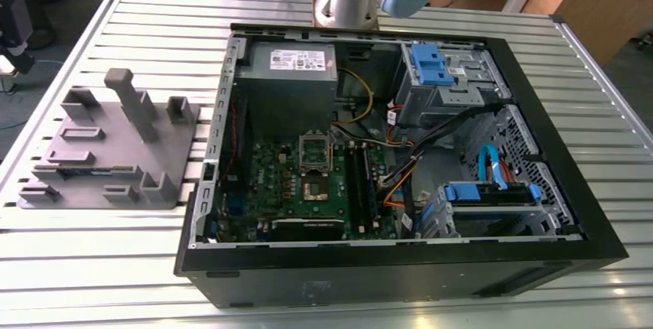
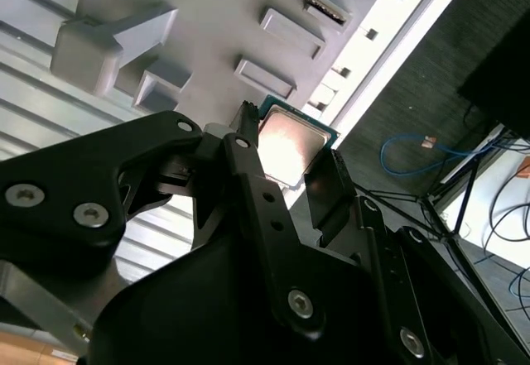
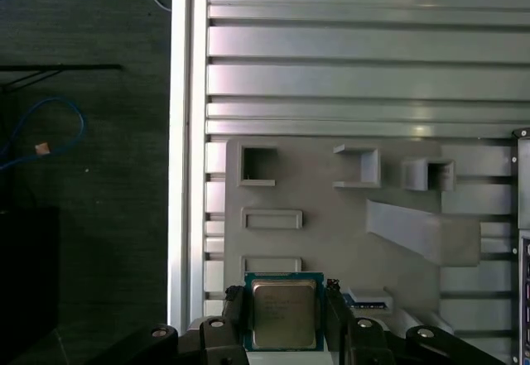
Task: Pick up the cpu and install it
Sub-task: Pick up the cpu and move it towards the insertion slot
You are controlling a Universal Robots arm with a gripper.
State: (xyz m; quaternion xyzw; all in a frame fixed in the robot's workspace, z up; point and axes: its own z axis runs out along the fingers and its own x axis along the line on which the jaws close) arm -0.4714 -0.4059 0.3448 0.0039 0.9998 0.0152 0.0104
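Slatted metal table below; tool pointing down over grey tray; fingers clamped on cpu edges.

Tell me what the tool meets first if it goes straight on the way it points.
The cpu: it lies directly ahead of the tool, with the grey tray behind it. Depth is unclear, so they may be touching.

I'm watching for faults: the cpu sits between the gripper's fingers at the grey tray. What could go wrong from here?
1. The gripper pinches the cpu only at two thin edges, so it might tilt or slip.
2. The socket lies deep inside the open case beside loose cables. The arm could snag them or seat the chip askew.
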